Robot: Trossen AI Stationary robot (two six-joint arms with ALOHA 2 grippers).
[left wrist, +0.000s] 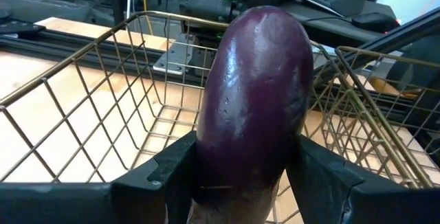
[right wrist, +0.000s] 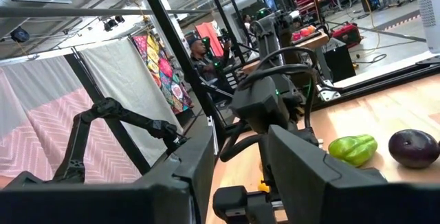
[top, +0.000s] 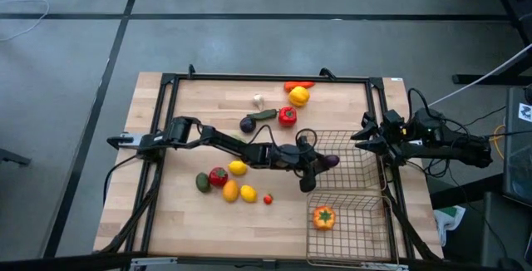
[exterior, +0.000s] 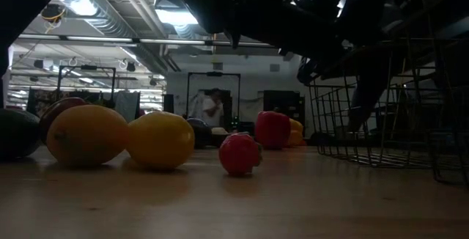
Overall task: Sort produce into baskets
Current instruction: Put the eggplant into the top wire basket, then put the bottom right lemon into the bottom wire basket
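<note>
— Where is your left tool (top: 320, 162) now?

— Just right of the middle of the high view, at the left edge of the upper wire basket (top: 353, 171). It pinches a purple eggplant (left wrist: 254, 100) between its two dark fingers (left wrist: 172, 172), and my wrist view shows the eggplant standing over the open mesh, with bare wood under the wires.

— And your right tool (top: 359, 135)?

— It waits at the right edge of the table (top: 191, 221), just beside that same basket's upper right corner. Its fingers stand a little apart with nothing between them.

— What about the rest of the produce?

— An orange pepper (top: 323, 217) lies in the lower basket (top: 366, 238), lower right of the frame. Left of centre sit a lemon (top: 238, 168), a red tomato (top: 218, 176), a green avocado (top: 202, 181), two more yellow pieces (top: 238, 192) and a small red one (top: 268, 199). Near the top edge are a yellow pepper (top: 298, 96), a red pepper (top: 287, 115), white garlic (top: 258, 100) and a dark purple piece (top: 248, 125).
</note>
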